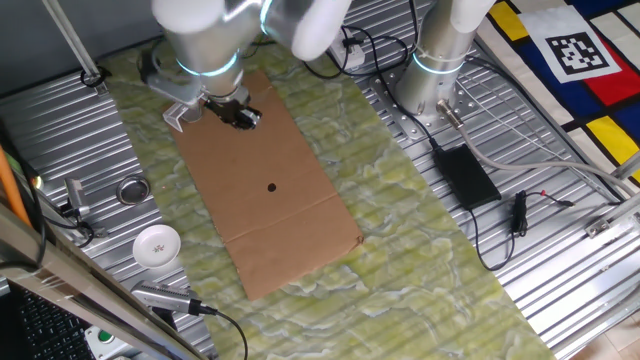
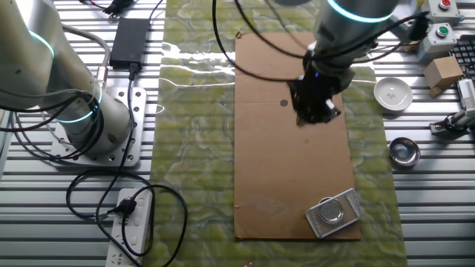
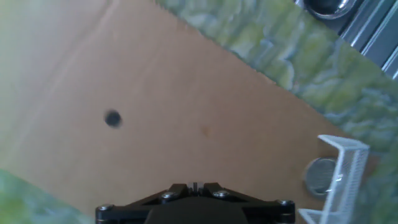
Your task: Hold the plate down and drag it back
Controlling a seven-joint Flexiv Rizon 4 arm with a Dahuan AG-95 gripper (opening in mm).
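Here, the gripper [image 2: 318,111] hovers over cardboard [image 2: 289,170], its opening hidden; the plate [image 3: 321,176] lies apart, beside it.

Plate [image 3: 321,177] lies beside the cardboard [image 3: 186,112]
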